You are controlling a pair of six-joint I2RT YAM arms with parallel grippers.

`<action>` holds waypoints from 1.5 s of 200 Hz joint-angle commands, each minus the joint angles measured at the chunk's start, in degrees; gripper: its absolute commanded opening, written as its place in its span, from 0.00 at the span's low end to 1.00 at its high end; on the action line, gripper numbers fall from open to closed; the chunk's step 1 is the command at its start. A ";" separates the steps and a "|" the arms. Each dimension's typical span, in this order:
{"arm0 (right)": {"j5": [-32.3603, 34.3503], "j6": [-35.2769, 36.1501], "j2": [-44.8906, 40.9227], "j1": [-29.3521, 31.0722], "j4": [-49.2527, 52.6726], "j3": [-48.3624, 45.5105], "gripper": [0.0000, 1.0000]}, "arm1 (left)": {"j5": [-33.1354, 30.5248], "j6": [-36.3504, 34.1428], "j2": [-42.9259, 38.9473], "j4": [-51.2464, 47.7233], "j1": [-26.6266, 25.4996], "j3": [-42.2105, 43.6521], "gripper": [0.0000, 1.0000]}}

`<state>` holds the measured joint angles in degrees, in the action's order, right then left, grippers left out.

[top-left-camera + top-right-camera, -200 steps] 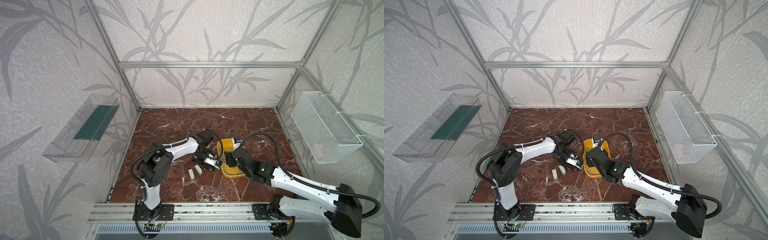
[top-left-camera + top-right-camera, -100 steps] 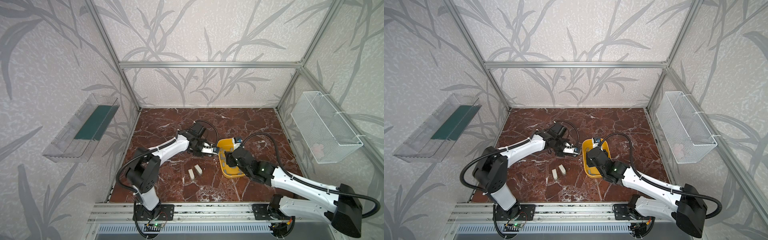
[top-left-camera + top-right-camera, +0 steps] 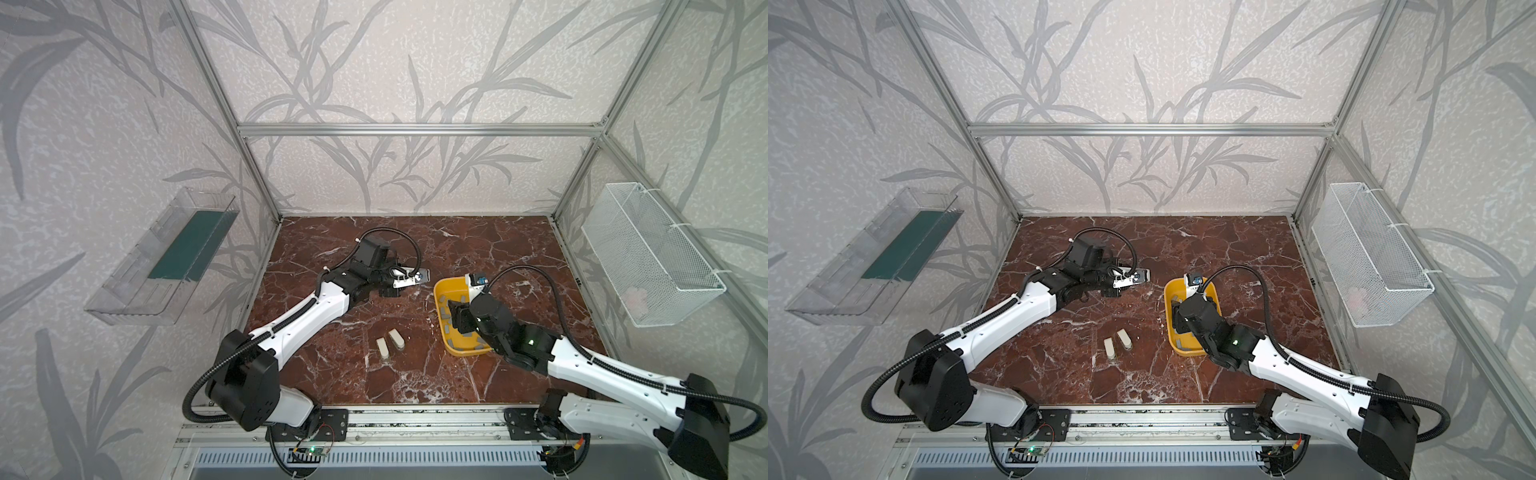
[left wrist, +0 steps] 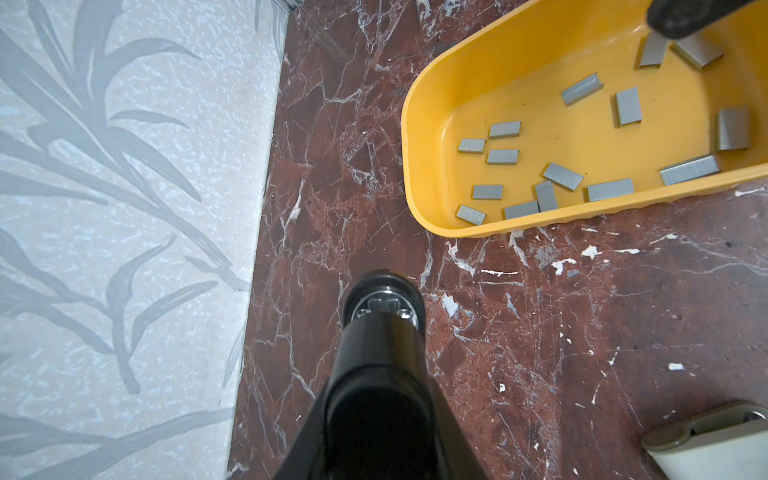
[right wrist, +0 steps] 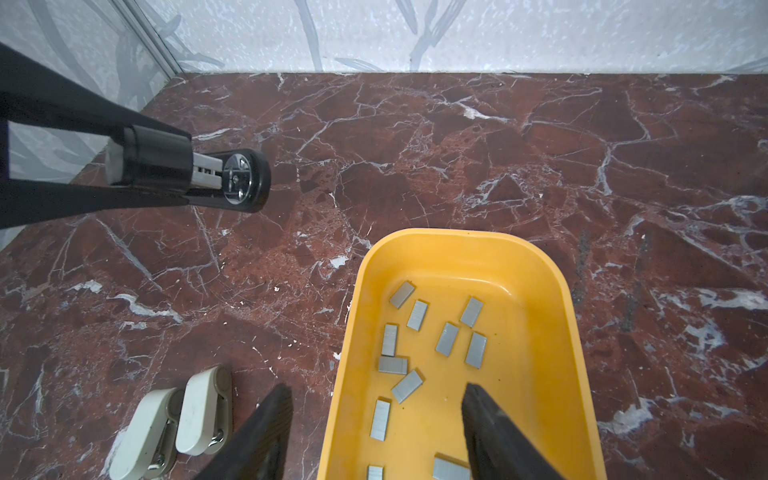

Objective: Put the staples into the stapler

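**Staples in tray, black stapler gripped**

Nearest, two cream mini staplers [image 5: 174, 419] lie side by side on the marble table [image 5: 457, 145]. Beside them the right gripper [image 5: 376, 388] stands jaws apart, empty, above the yellow tray. The staples [image 5: 446, 338] lie scattered inside that tray. Farther back, the left gripper [image 3: 398, 283] is clamped on a black stapler [image 5: 245, 183].

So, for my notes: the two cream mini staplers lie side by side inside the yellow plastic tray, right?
No: the two cream mini staplers lie side by side outside the yellow plastic tray, on the marble tabletop, per the right wrist view.
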<state>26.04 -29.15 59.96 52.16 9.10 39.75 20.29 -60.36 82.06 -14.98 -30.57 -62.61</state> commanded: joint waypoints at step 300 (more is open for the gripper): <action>-14.77 -0.82 5.32 -2.94 -24.54 -5.92 0.60 | 21.34 -5.33 -6.29 1.61 -3.10 5.61 0.00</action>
<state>8.51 -29.04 64.84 49.54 -17.47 32.03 35.88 -63.94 78.96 -17.02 -33.17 -57.30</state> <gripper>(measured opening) 0.607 0.275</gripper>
